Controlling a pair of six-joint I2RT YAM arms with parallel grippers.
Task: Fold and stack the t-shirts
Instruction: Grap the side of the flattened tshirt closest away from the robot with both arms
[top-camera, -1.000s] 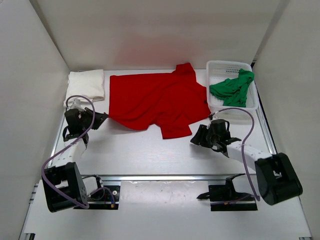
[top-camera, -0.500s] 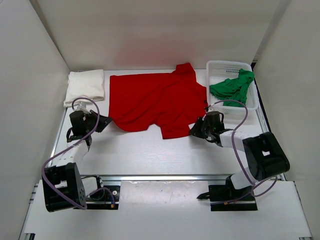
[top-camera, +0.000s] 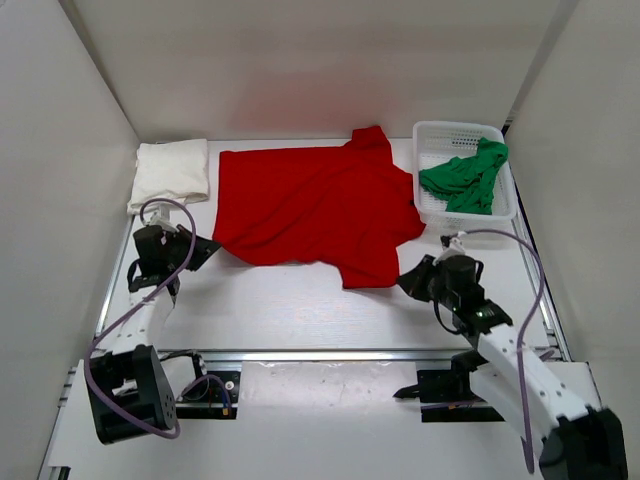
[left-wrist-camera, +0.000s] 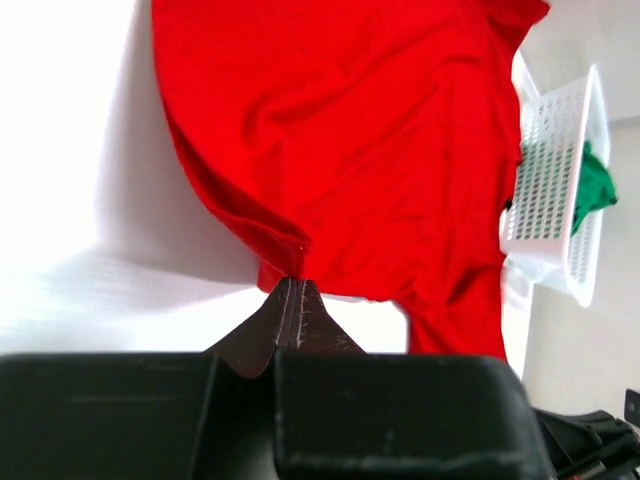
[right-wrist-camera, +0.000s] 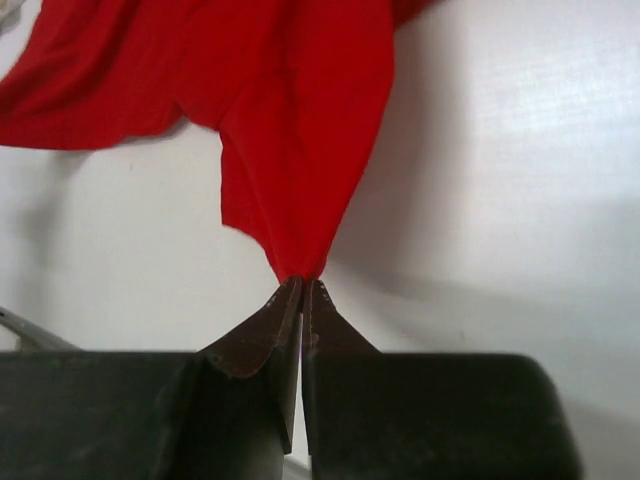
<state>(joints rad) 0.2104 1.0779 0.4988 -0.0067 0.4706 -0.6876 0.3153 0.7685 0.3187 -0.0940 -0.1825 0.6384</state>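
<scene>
The red t-shirt (top-camera: 310, 205) lies spread and wrinkled across the middle of the table. My left gripper (top-camera: 208, 245) is shut on its near left hem corner (left-wrist-camera: 293, 262). My right gripper (top-camera: 404, 279) is shut on the near sleeve's corner (right-wrist-camera: 300, 262), which is drawn into a narrow point at the jaws. The cream-white t-shirt (top-camera: 172, 172) sits folded at the back left. The green t-shirt (top-camera: 467, 176) lies crumpled in the white mesh basket (top-camera: 430, 135) at the back right; it also shows at the right edge of the left wrist view, green t-shirt (left-wrist-camera: 594, 190).
White walls enclose the table on three sides. A metal rail (top-camera: 330, 352) runs along the near edge, with both arm bases on its near side. The basket (left-wrist-camera: 545, 190) stands right beside the red shirt's right edge.
The right gripper closed on the red shirt's near right corner and lifted it. The left gripper stayed shut on its corner and drew back slightly.
</scene>
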